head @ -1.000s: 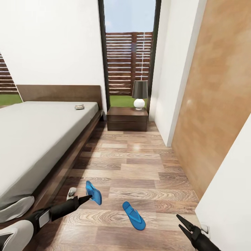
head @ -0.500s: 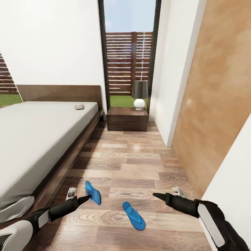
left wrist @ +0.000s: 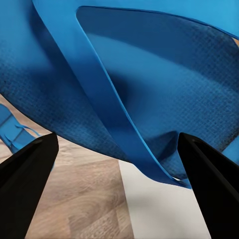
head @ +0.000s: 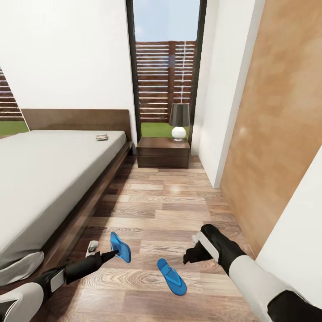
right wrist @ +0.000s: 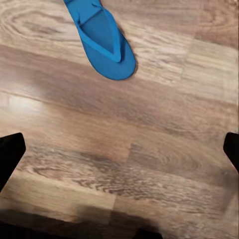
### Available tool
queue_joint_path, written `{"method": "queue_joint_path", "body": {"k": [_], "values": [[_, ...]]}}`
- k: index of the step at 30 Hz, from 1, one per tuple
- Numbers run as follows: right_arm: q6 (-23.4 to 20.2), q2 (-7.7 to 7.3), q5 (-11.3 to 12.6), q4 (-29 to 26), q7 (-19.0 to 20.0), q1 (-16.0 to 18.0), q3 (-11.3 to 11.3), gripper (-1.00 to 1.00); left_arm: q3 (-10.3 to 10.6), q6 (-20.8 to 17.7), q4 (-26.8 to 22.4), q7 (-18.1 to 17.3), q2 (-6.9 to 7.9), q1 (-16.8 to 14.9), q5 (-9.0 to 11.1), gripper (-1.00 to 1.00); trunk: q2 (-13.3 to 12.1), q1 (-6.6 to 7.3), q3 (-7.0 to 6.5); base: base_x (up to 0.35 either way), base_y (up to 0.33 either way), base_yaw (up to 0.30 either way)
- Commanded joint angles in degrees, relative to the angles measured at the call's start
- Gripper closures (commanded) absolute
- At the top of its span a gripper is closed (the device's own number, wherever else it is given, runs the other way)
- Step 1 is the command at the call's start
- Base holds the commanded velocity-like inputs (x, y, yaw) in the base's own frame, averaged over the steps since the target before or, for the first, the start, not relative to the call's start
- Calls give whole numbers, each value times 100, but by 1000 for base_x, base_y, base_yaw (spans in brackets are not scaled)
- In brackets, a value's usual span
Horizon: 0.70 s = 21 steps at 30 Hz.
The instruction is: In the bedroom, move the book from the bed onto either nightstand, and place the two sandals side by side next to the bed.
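One blue sandal (head: 120,247) hangs tilted just off the floor beside the bed (head: 44,179), and my left gripper (head: 111,254) is shut on it. Up close, that sandal (left wrist: 149,74) spans the left wrist view, with the left gripper (left wrist: 118,137) on its edge. The other sandal (head: 171,277) lies flat on the planks. My right gripper (head: 189,257) points down at the floor just right of it, open, with that sandal (right wrist: 102,40) ahead of the right gripper (right wrist: 119,149). The book (head: 102,137) lies near the head of the mattress. The nightstand (head: 163,152) stands beyond.
A dark-shaded lamp (head: 179,120) stands on the nightstand in front of a tall window. A white wall and a wood-panelled wall (head: 273,147) close the aisle on the right. The plank floor (head: 170,205) runs between the bed frame and those walls.
My right arm has swung in from the lower right corner to above the floor beside the flat sandal, its gripper now pointing down. The left gripper and its sandal have barely moved.
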<state>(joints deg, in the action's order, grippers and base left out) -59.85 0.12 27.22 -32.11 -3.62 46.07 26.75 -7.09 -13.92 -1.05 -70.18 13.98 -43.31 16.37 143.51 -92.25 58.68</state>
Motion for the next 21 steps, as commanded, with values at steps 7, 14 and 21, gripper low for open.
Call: {"method": "queue_joint_path", "body": {"k": [7, 14, 21], "values": [[-15, 209, 67, 855, -535, 432, 312, -100, -40, -55, 0, -13, -1, -2, -29, 100, 3, 1, 6, 0, 0, 0], [-15, 236, 107, 969, -594, 478, 304, -100, -39, -57, 0, -5, -15, -2, -29, 100, 3, 1, 6, 0, 0, 0], [-15, 245, 105, 1019, -621, 474, 322, -100, -38, -63, 0, -5, -18, -2, -29, 100, 3, 1, 6, 45, 0, 0]]}}
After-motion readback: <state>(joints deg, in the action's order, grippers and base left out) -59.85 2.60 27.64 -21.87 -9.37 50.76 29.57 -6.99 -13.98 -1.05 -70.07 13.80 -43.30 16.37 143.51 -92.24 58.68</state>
